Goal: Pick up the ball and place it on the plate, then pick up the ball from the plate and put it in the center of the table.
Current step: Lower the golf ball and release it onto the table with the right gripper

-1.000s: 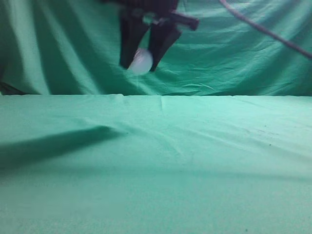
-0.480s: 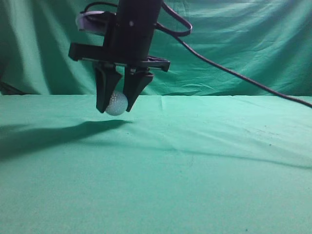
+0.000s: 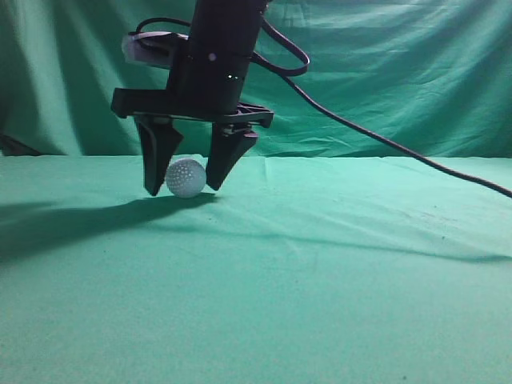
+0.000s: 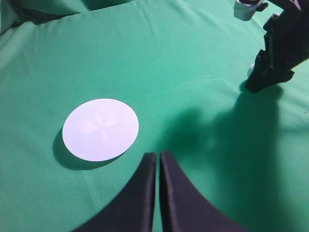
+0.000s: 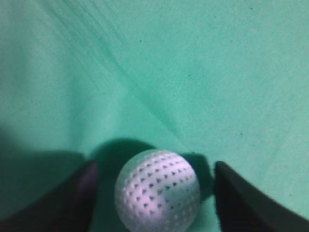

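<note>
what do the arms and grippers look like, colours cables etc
Both grippers are matte black. The right gripper has two tapered, wedge-shaped fingers under a wide black crossbar and a blocky black wrist, with a pale grey camera module at its side. A black cable loops off it. The left gripper shows straight, narrow black fingers.

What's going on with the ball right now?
Right gripper open, straddling the ball on the table. Left gripper shut, empty, near the plate. Nothing in the way.
</note>
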You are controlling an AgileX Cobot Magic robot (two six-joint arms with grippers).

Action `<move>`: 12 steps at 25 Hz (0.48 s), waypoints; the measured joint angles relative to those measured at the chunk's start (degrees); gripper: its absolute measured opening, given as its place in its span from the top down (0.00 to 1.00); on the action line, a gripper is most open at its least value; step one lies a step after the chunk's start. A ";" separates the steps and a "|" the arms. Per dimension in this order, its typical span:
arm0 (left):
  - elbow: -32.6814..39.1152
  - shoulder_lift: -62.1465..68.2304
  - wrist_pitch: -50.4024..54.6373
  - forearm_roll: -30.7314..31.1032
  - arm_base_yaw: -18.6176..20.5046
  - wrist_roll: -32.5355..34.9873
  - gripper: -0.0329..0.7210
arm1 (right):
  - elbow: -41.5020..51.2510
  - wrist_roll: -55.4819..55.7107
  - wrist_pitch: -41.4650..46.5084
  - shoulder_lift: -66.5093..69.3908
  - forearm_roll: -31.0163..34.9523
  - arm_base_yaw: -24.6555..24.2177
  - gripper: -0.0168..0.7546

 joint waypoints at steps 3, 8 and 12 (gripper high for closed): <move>0.00 0.00 0.00 0.00 0.00 0.00 0.96 | 0.00 0.00 0.12 -1.09 0.00 0.00 0.24; 0.00 0.00 0.00 0.00 0.00 0.00 0.96 | 0.00 0.31 1.49 -9.68 0.00 0.00 0.43; 0.00 0.00 0.00 0.00 0.00 0.00 0.96 | 0.00 0.63 6.16 -18.52 0.00 0.00 0.84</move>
